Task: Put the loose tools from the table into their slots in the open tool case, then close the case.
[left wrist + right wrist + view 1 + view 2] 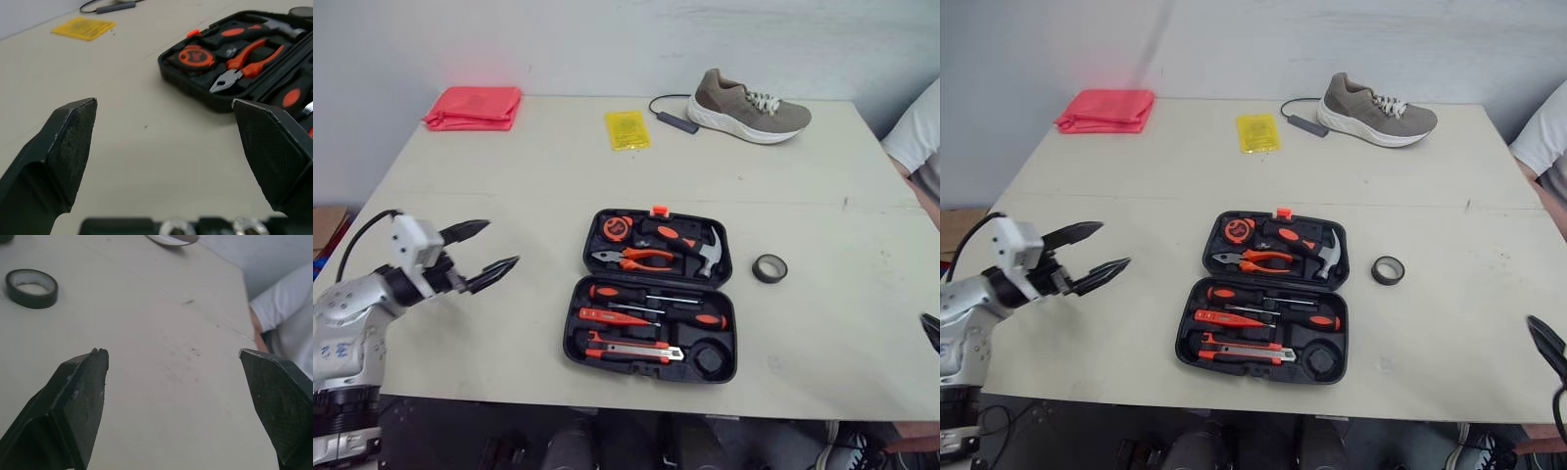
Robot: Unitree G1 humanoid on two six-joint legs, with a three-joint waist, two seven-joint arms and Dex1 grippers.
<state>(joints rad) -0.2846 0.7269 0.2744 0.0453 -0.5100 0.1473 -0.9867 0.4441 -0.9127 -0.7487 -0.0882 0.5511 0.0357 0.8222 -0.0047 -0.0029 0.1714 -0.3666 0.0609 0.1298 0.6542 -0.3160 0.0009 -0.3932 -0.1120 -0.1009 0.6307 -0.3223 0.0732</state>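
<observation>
Bright diffuse light; soft, faint shadows.

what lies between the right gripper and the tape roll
Nothing, just bare table between the right gripper and the tape roll, shown in the right wrist view.

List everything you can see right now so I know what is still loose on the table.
tool case: one, black, open, centre of table.
tools in case: hammer, pliers, tape measure, screwdrivers, knife; orange-black, slotted.
tape roll: one, black, loose, right of case.
shoe: one, taupe, far right.
cable: one, black, beside shoe.
packet: one, yellow, far centre.
cloth: one, red, far left.
person's sleeve: one, white, right edge.
left gripper: one, black, open, left of case.
right gripper: one, black, open, near table's right edge.
</observation>
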